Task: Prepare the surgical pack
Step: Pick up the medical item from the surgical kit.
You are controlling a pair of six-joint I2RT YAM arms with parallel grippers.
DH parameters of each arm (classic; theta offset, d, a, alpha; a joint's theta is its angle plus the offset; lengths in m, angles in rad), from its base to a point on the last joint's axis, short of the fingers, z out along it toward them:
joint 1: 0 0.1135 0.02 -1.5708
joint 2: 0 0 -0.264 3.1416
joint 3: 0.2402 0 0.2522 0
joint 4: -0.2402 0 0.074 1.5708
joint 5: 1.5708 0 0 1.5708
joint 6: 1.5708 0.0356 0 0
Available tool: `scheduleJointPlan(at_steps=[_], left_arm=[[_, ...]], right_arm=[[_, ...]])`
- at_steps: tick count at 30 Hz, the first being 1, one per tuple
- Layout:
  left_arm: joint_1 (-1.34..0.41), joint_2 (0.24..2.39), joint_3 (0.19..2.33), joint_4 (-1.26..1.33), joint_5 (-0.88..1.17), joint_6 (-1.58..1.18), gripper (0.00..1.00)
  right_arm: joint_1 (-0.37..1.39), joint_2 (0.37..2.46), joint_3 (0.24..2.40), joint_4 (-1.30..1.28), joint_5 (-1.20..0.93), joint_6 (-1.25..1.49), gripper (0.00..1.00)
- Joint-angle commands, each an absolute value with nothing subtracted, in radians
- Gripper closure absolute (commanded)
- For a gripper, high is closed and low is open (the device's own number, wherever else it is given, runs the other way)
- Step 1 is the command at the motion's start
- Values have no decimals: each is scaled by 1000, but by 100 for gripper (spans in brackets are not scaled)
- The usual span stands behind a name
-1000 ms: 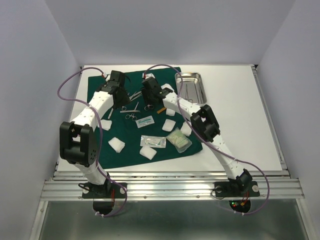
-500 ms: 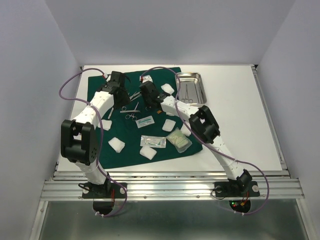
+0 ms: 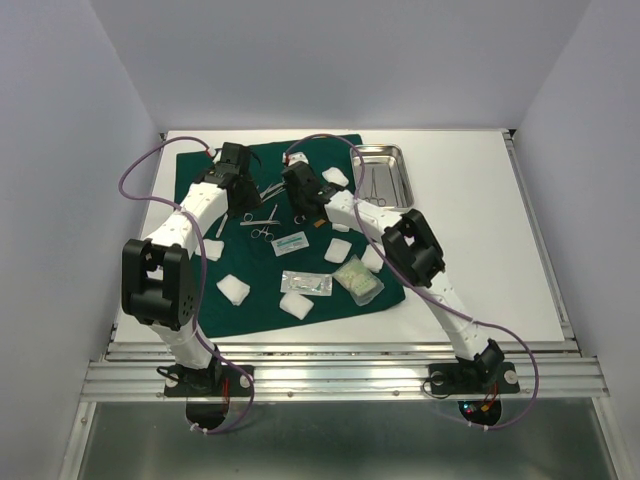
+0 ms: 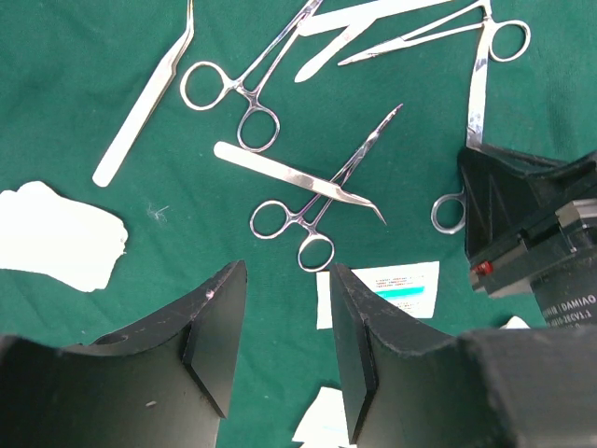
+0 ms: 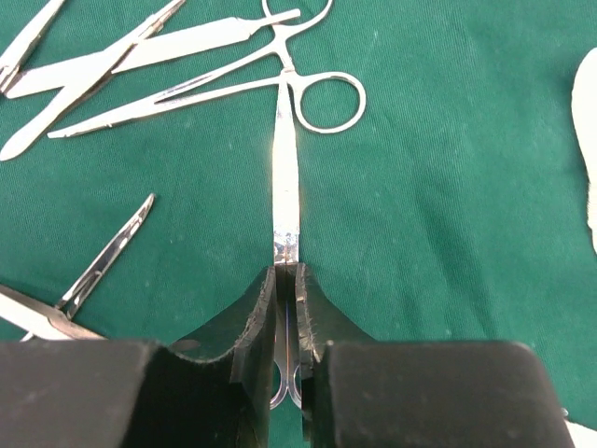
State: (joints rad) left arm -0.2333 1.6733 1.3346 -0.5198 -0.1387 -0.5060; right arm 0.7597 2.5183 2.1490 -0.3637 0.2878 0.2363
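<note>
The white counter [image 3: 470,230] is carrying a dark green drape [image 3: 250,315] across its left and middle part, with the steel tray [image 3: 393,165] sitting just beside the drape's far right corner. Over the drape's far middle, the left end effector [image 4: 287,280] is hovering with its fingers moderately apart and gripping nothing, while the right end effector [image 5: 285,271] is pinching narrow on a closed pair of scissors. Other instruments [image 4: 238,89], gauze pads [image 3: 233,289] and sealed packets [image 3: 306,283] are lying scattered on the cloth.

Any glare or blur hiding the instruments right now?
Right wrist: sharp, with a bright glint along the blades of the scissors pinched in the right end effector. Left wrist: crisp, evenly lit, soft shadows. Top external: even light, instruments tiny.
</note>
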Motion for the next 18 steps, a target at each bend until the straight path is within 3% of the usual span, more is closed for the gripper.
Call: scheduleJointPlan(at_steps=[1,18], left_arm=[[-227,1675,1350,-514,-147,-497,48],[-224,1674,1350,-515,-163,-502,48]], right_arm=[[764,2431,2138,-391,305,227,94],[764,2387,2117,-390,330,244,99]])
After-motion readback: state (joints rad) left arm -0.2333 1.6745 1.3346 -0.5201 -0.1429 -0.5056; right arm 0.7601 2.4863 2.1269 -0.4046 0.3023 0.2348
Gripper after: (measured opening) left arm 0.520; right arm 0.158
